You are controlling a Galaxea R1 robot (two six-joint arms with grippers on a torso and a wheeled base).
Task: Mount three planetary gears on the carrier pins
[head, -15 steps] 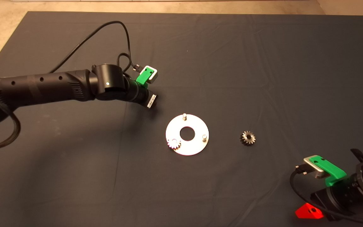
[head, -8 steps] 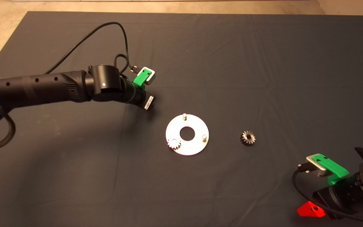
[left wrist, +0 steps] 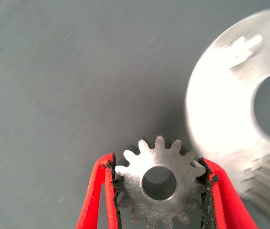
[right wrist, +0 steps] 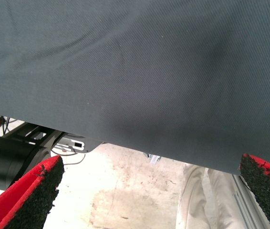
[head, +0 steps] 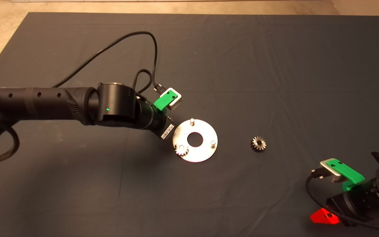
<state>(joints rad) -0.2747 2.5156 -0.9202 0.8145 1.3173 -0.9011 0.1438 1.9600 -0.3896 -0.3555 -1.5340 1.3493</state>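
left gripper (left wrist: 159,191) clamps gear (left wrist: 160,183), hidden under wrist in head view, left of plate (head: 206,131) | one gear (head: 181,150) on pin, plate's lower left | loose gear (head: 258,144) right | right gripper (right wrist: 149,191) wide, lower right

You've got one small silvery toothed metal gear (head: 181,150) seated on the flat round silver plate (head: 206,131), two upright pins (head: 192,121) bare; a second (head: 258,144) flat on the mat, a third (left wrist: 160,183) gripped beside the plate.
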